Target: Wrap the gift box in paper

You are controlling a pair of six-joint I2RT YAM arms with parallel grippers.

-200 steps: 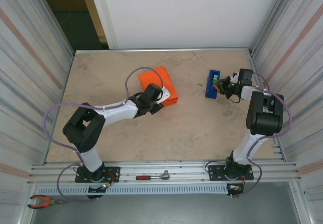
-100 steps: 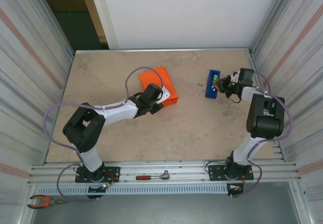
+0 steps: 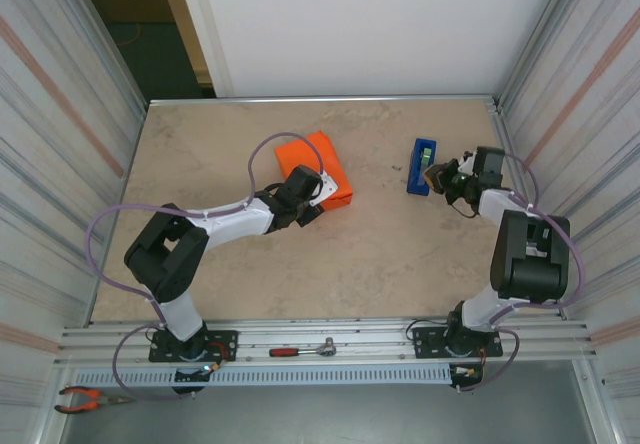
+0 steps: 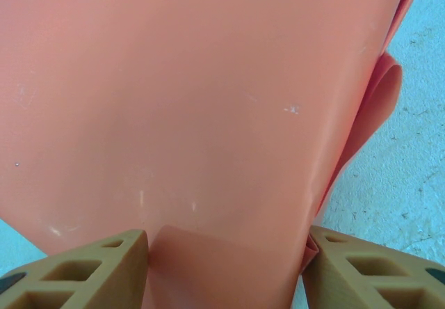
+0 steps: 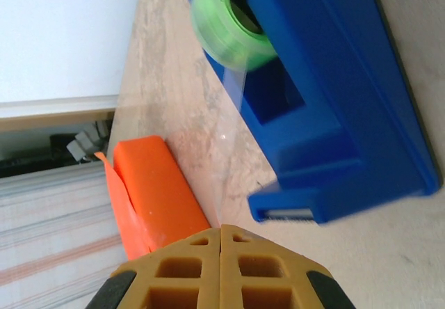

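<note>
The gift box [image 3: 318, 164] lies at the table's middle left, covered in the bright orange paper [image 4: 208, 100]. My left gripper [image 3: 312, 196] holds its near end. In the left wrist view both fingers [image 4: 90, 274] press the paper-covered sides, and a loose fold [image 4: 379, 100] sticks out on the right. My right gripper [image 3: 436, 176] is beside the blue tape dispenser [image 3: 421, 166], shut on a clear strip of tape [image 5: 233, 149] that runs from the green roll [image 5: 226, 27] down to my closed jaws [image 5: 221, 232]. The orange box [image 5: 156, 184] also shows beyond them.
Striped fabric curtains close in on both sides and a white panel stands at the back. A ratchet wrench [image 3: 305, 349] lies on the front rail and pliers [image 3: 85, 399] rest at the bottom left corner. Bare tabletop [image 3: 380, 234] separates box and dispenser.
My right gripper has closed fully and drawn back a little to the right of the dispenser. The left arm and the box have not moved.
</note>
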